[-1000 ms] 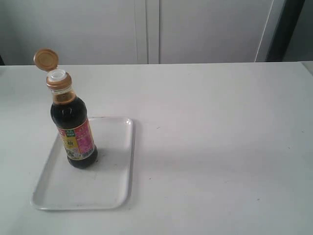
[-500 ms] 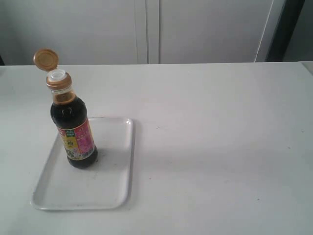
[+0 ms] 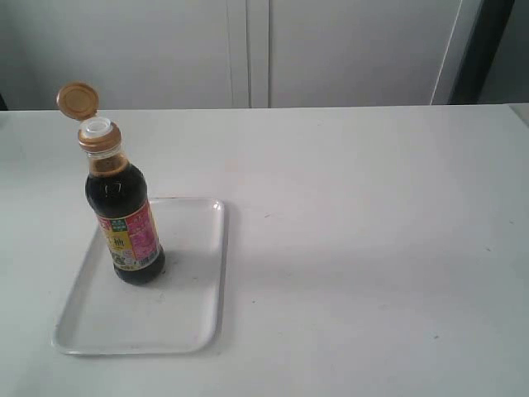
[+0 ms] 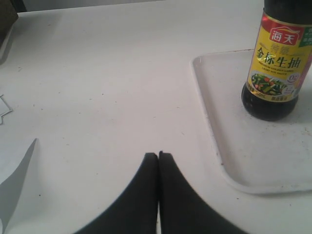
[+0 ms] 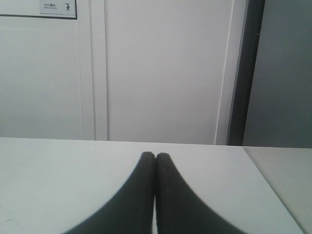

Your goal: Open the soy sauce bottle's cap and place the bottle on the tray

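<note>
The soy sauce bottle (image 3: 126, 223) stands upright on the white tray (image 3: 186, 314) at the left of the table. Its orange-gold cap (image 3: 78, 100) is flipped back on its hinge, and the white spout (image 3: 97, 126) shows above the collar. Neither arm appears in the exterior view. In the left wrist view the bottle (image 4: 276, 73) and the tray (image 4: 214, 126) lie off to one side of my left gripper (image 4: 158, 155), which is shut with nothing in it. My right gripper (image 5: 155, 156) is shut and empty too, over bare table facing the wall.
The white table (image 3: 372, 215) stretches to the right of the tray. White cabinet doors (image 3: 248, 50) stand behind it, with a dark gap (image 3: 483, 50) at the far right. In the left wrist view, bits of paper (image 4: 14, 180) lie at the table's edge.
</note>
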